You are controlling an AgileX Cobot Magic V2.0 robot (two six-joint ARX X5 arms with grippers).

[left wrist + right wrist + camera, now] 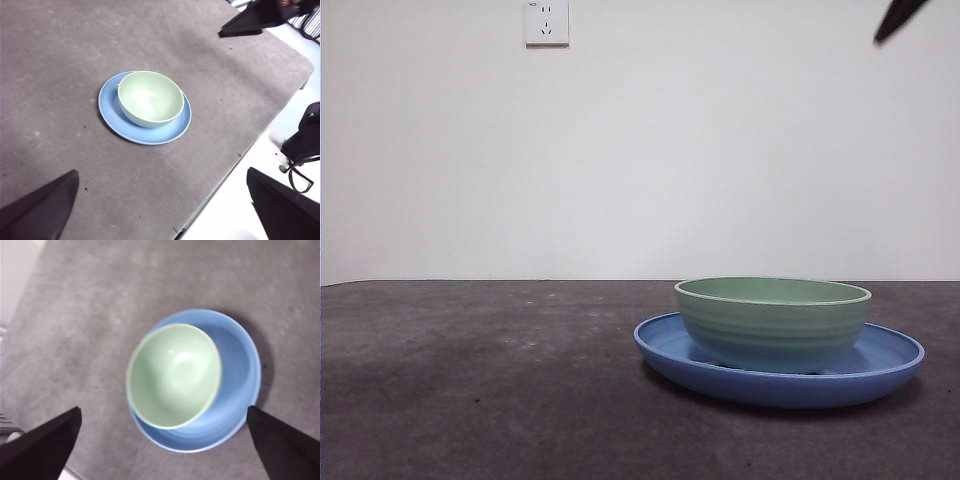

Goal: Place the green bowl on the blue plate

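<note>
Nearest the front camera lay the dark table (470, 380), and on it the blue plate (880, 375) with the green bowl (772, 322) upright inside, empty. Only the wrist views showed the bowl resting off-centre, against one side of the plate's rim. High above the bowl hung the right gripper (162, 450), jaws spread wide and holding nothing; the left gripper (162, 210), likewise released, waited well away. Smallest was a wall socket (547, 22).

The front camera sits low, level across the table (470, 380), close to the bowl (772, 322) and plate (780, 375). Both wrist cameras look down on the same pair, the right nearer.
</note>
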